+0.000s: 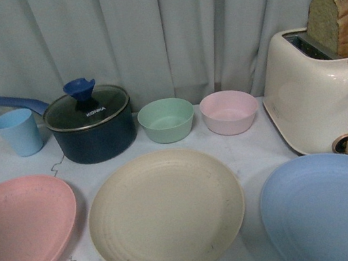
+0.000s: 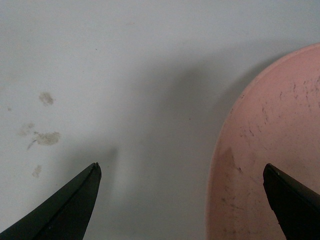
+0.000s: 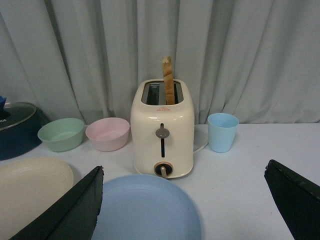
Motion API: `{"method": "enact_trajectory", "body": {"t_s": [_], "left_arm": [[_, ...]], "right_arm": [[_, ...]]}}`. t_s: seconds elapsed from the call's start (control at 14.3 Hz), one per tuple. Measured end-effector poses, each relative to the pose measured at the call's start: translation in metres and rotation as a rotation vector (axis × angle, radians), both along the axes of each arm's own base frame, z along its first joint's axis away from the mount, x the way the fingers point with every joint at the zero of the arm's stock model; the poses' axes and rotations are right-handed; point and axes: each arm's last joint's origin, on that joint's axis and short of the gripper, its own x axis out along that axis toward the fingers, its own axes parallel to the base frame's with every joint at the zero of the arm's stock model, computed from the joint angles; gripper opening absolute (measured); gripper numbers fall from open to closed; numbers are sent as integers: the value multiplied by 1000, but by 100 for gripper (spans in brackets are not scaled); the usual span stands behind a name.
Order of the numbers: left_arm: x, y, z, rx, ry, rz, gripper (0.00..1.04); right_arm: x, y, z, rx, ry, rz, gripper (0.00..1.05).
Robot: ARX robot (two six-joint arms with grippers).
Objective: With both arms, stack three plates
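Note:
Three plates lie side by side on the white table in the front view: a pink plate [image 1: 21, 234] at the left, a cream plate [image 1: 165, 211] in the middle, a light blue plate [image 1: 332, 208] at the right. Neither arm shows in the front view. My left gripper [image 2: 182, 172] is open above the table, straddling the pink plate's [image 2: 272, 155] rim, one finger over the plate and one over bare table. My right gripper [image 3: 184, 175] is open and empty, held above the near edge of the light blue plate [image 3: 145, 210]. The cream plate [image 3: 30, 192] shows beside it.
Behind the plates stand a light blue cup [image 1: 18, 132], a dark blue lidded pot [image 1: 90, 124], a green bowl [image 1: 166, 120], a pink bowl [image 1: 229, 112] and a cream toaster [image 1: 320, 94] with a bread slice [image 1: 329, 23]. A second blue cup [image 3: 222, 131] stands beyond the toaster. A curtain hangs behind.

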Motion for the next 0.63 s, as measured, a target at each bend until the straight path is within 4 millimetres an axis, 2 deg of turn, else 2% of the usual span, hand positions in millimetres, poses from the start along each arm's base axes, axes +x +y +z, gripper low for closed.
{"method": "enact_trajectory", "body": {"t_s": [0.35, 0.42, 0.63], "left_arm": [[-3, -3, -14, -24, 8, 10, 96], [-3, -3, -14, -24, 7, 13, 86], [-3, -3, -14, -30, -1, 13, 64]], "right_arm": [[0, 0, 0, 0, 0, 0, 98], [0, 0, 0, 0, 0, 0, 98], [0, 0, 0, 0, 0, 0, 98]]}}
